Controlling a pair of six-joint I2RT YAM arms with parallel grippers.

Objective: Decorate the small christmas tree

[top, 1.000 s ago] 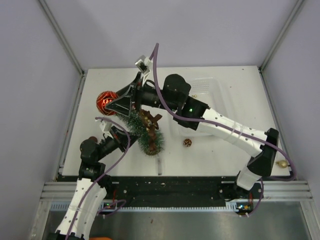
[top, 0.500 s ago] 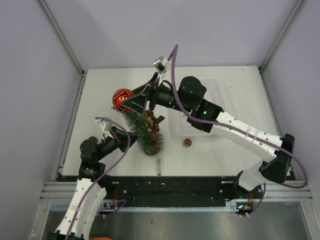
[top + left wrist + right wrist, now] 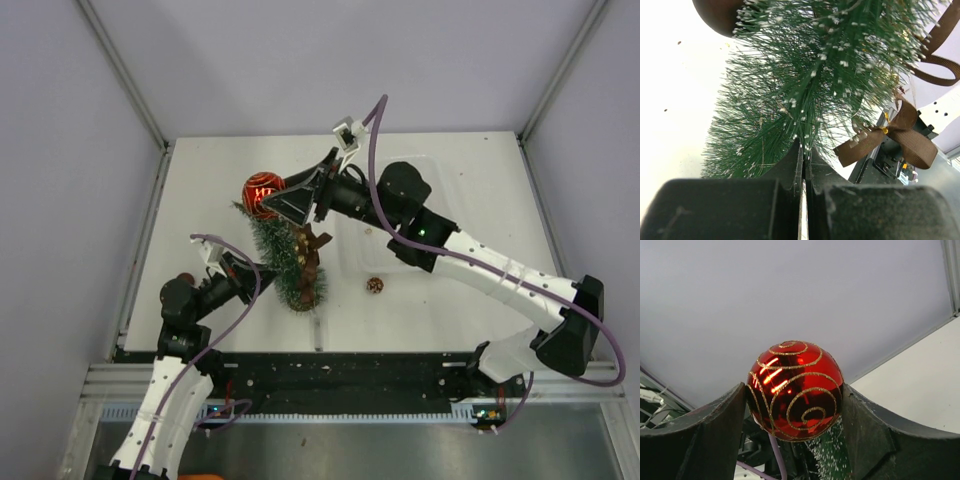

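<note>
Here, left gripper (image 3: 803, 148) pinching small christmas tree (image 3: 805, 70), right gripper (image 3: 794, 389) clasping bauble (image 3: 794, 402) — just above

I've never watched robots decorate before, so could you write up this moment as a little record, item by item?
tree: small christmas tree, green frosted bristles, brown ribbon bows on it
left gripper: closed in the tree's bristles
right gripper: holds a red bauble with gold swirls between its two fingers
bauble position: near the tree's narrow end, seen from above
loose item: small brown ornament on the table, to the right of the tree
</note>
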